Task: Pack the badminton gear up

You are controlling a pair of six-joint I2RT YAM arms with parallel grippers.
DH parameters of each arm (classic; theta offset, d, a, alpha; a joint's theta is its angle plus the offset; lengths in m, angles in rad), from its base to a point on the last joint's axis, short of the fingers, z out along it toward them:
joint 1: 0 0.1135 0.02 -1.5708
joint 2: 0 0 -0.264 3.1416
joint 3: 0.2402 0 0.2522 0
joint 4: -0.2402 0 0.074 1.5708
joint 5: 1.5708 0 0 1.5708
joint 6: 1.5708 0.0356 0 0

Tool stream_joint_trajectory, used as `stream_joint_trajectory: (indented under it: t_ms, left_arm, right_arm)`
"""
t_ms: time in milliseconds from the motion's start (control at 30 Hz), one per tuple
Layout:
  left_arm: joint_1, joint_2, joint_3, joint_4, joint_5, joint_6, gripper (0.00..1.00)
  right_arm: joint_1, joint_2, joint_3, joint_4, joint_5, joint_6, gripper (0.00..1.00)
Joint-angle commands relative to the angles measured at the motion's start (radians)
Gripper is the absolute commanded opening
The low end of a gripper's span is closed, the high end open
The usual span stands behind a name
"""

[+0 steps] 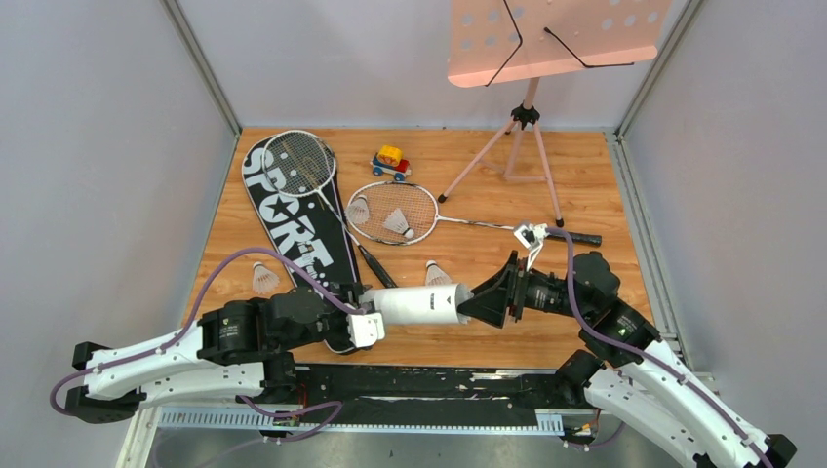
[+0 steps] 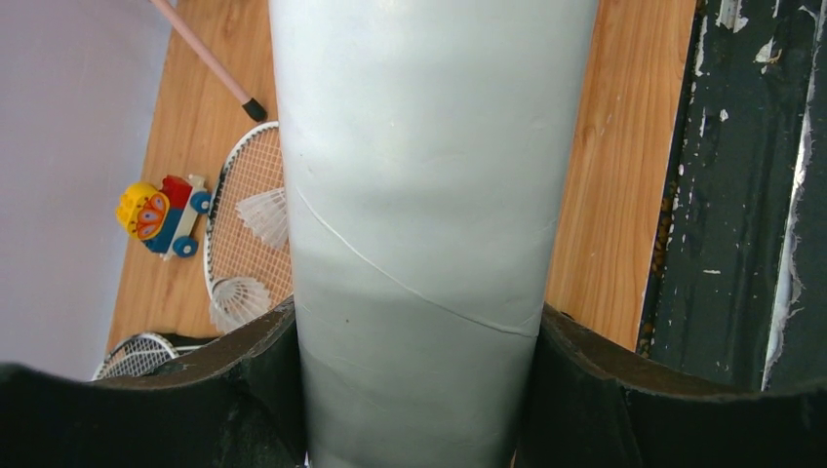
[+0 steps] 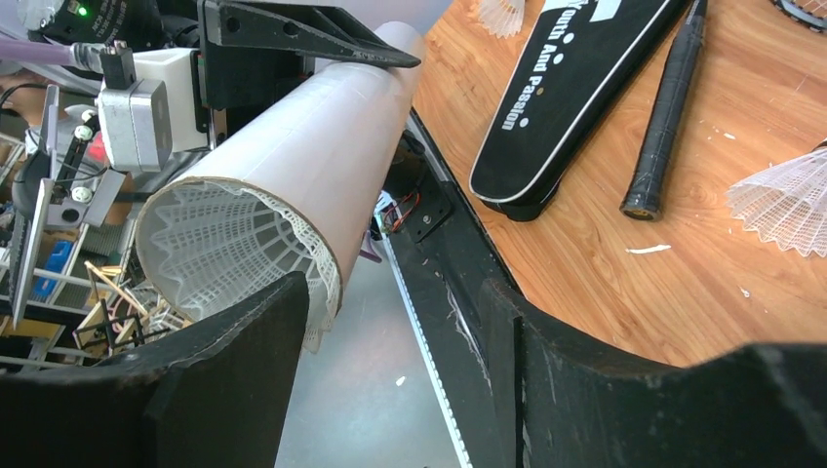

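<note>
Left hand [image 1: 371, 310]: you had it clamped round the white tube [image 1: 419, 304] — held level above the near part of the counter [image 1: 488, 341].
Right hand [image 1: 497, 290]: your jaws stood apart at the tube's mouth, gripping nothing.
Shuttlecock [image 3: 229, 244]: seated in that mouth — feathers outward.

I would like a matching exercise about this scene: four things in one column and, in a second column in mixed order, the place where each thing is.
Things:
1. white tube
2. black bag
3. toy car
4. music stand

Places:
A. on three legs at the far side of the table
B. flat on the wood, under a racket
C. held by the left gripper near the front edge
D. on its wheels, beyond the right racket head

Pairs: 1-C, 2-B, 3-D, 4-A
</note>
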Motion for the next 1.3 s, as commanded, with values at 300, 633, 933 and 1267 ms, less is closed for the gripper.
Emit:
stream_joint_trajectory:
  t_ms: [300,633,933,1267]
  left_arm:
    - [-0.003,-0.012,0.007,0.071,0.000,-0.015,0.64]
    - [-0.003,-0.013,0.002,0.065,-0.017,-0.024,0.63]
    - [-0.003,-0.013,0.001,0.062,-0.105,-0.029,0.63]
    - [-0.003,-0.127,0.007,0.114,-0.396,-0.029,0.63]
  right_arm:
    - [-0.001,0.109,0.018,0.191,0.009,0.076,0.63]
    - [-0.001,0.201,0.049,0.235,0.008,0.088,0.64]
    - [-0.001,0.121,0.069,0.162,0.072,0.085,0.76]
    - [-0.002,-0.113,-0.051,0.123,0.404,-0.068,0.71]
